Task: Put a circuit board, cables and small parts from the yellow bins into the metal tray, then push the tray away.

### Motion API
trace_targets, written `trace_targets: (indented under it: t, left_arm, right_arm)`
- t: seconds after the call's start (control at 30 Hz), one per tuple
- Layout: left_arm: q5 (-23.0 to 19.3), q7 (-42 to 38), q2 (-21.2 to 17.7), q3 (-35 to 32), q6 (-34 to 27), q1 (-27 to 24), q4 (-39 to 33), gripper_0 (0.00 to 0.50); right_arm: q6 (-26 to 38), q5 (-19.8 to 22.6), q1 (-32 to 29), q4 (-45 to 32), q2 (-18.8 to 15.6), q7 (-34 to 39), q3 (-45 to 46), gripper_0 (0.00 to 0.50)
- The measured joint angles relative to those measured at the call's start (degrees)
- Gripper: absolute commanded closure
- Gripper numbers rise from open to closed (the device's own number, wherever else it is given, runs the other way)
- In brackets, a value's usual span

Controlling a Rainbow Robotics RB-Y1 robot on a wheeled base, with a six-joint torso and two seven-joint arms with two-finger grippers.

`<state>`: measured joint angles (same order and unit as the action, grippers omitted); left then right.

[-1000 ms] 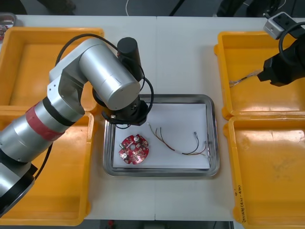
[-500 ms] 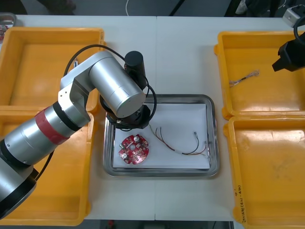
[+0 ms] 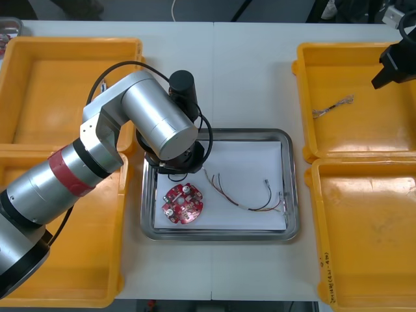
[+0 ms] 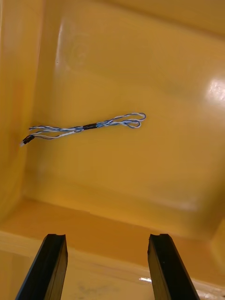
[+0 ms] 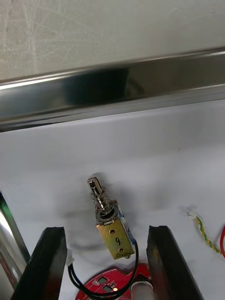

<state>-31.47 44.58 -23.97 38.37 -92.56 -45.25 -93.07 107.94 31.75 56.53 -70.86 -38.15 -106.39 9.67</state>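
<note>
Polished steel: the metal tray point(image 3: 292, 188) sits mid-table between the bins, its rim mirror-bright and its white lining point(image 3: 250, 159) flat and matte. On the lining lies a round red circuit board point(image 3: 182, 203) with silvery fittings. Beside it a thin red and yellow cable point(image 3: 250, 198) curves toward the tray's right wall.

Left wrist view: a small metal part point(image 5: 112, 234) lies on the lining, a brassy block with a coiled spring and a pin at one end. A black lead point(image 5: 93, 288) loops from it toward the board's edge.

From the front, the left arm's silver housing covers the tray's far-left corner, hiding that part and the fingers.

Left gripper point(image 5: 107, 230): fingers well apart, one each side of the part, a gap on both sides, holding nothing.

Right gripper point(image 4: 107, 239): cut off at the front view's edge over the far right yellow bin point(image 3: 305, 97). Its fingers are spread wide and empty, above the glossy bin floor. The twisted blue and white cable point(image 4: 86, 126) lies there, well clear of them.
</note>
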Motion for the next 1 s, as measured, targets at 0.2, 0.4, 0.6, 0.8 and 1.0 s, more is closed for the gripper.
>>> trace_targets:
  t: [0.2, 0.4, 0.6, 0.8, 1.0]
  left_arm:
    - [0.13, 0.0, 0.0, -0.06, -0.47, -0.01, -0.07, 0.0]
    - [-0.03, 0.0, 0.0, -3.49, -6.57, -0.02, -3.34, 0.0]
    - [-0.8, 0.02, 0.01, -10.88, -11.73, -0.02, -8.02, 0.0]
    - [-0.89, 3.79, -0.01, -18.38, -15.98, -0.02, -9.94, 0.0]
    - [-0.89, 18.68, -0.6, -24.34, -16.95, -0.02, -10.02, 0.0]
  right_arm:
    - [-6.44, -2.06, 4.26, 10.21, 0.0, -7.89, -0.43, 0.0]
    - [-13.61, -3.79, 7.98, 18.53, 0.0, -12.74, -1.75, 0.0]
    - [-19.81, -4.0, 9.73, 23.15, 0.0, -20.07, -6.7, 0.0]
    - [-22.85, -4.0, 10.07, 26.6, 0.17, -28.77, -7.62, 0.0]
    - [-25.81, -3.64, 10.15, 31.32, 0.91, -35.0, -6.37, 0.0]
